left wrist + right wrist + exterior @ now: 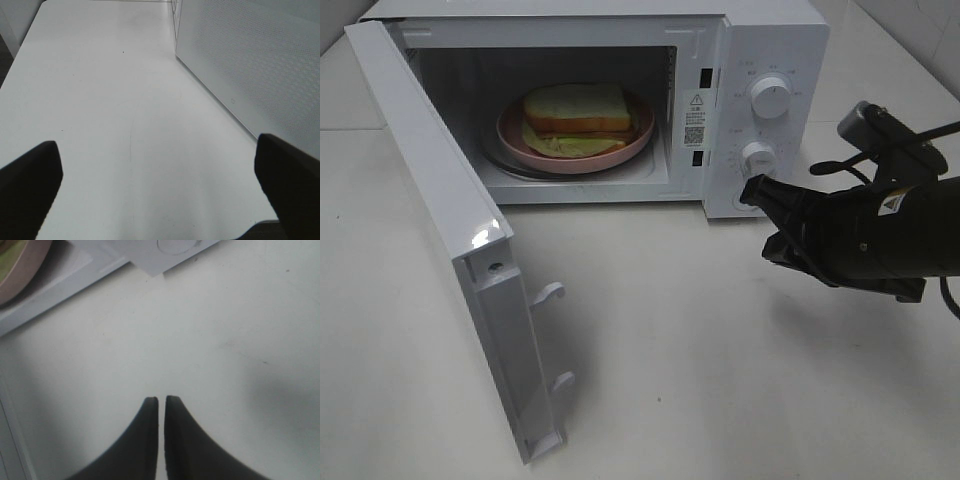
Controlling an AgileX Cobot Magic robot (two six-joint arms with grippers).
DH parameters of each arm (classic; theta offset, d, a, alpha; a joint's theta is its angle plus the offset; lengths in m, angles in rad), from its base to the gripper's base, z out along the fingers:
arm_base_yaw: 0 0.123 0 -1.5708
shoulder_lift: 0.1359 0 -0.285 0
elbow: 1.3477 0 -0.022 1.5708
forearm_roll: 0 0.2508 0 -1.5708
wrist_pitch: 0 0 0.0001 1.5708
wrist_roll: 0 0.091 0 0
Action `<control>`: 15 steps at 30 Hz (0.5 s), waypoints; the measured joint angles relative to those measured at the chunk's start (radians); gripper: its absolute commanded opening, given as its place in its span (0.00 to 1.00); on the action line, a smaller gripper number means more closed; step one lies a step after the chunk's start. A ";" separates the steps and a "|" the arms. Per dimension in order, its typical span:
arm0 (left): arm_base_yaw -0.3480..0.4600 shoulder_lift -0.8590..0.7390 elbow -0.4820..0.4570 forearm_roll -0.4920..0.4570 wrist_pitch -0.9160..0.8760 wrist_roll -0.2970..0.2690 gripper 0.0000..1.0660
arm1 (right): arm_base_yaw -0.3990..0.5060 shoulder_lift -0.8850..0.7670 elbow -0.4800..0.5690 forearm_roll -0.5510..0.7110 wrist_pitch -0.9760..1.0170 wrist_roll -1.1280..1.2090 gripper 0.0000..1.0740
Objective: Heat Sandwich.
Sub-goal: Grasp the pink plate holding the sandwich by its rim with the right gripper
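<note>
The sandwich (578, 108) lies on a round pink plate (620, 152) inside the white microwave (770, 40), whose door (450, 250) stands wide open to the left. My right gripper (752, 190) hovers just in front of the control panel, its tip close below the lower knob (758, 157). In the right wrist view its fingers (162, 400) are almost together with only a thin slit and nothing between them, and the plate's edge (20, 265) shows in a corner. My left gripper (156, 147) is open over bare table, beside the door's meshed face (250, 60). It is out of the exterior view.
An upper knob (771, 97) sits above the lower one on the panel. The open door juts far toward the table's front, with two latch hooks (548, 292) on its free edge. White table (700, 350) stretches in front of the microwave.
</note>
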 measured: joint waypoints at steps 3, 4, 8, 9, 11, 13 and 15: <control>0.000 0.000 0.000 0.000 0.000 0.000 0.94 | 0.000 -0.036 -0.025 -0.001 0.130 -0.077 0.10; 0.000 0.000 0.000 0.000 0.000 0.000 0.94 | 0.000 -0.039 -0.038 -0.005 0.168 -0.086 0.10; 0.000 0.000 0.000 0.000 0.000 0.000 0.94 | 0.000 -0.043 -0.092 -0.050 0.302 -0.106 0.12; 0.000 0.000 0.000 0.000 0.000 0.000 0.94 | 0.000 -0.043 -0.118 -0.086 0.374 -0.108 0.12; 0.000 0.000 0.000 0.000 0.000 0.000 0.94 | 0.000 -0.043 -0.133 -0.110 0.410 -0.111 0.13; 0.000 0.000 0.000 0.000 0.000 0.000 0.94 | 0.000 -0.043 -0.164 -0.159 0.470 -0.122 0.13; 0.000 0.000 0.000 0.000 0.000 0.000 0.94 | 0.000 -0.042 -0.190 -0.204 0.529 -0.131 0.14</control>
